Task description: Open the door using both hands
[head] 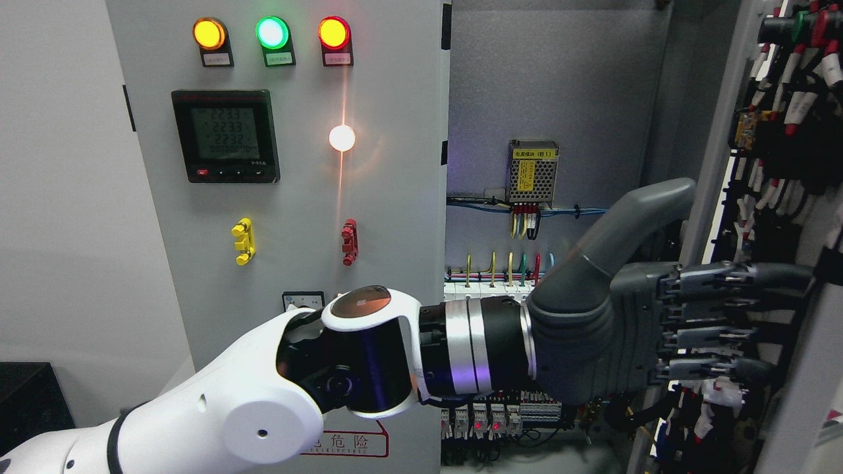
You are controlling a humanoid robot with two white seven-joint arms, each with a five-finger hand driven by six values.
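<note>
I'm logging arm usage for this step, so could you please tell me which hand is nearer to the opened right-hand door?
Left. The left hand reaches across with its fingers against the open door edge. The right hand is not in view.

Pale wall [59, 197] — dark box [29, 401] below

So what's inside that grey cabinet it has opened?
Inside the cabinet: a yellow-labelled power supply, coloured wires, and terminal rows with red lights. The left robot hand and forearm hide the middle part.
</note>
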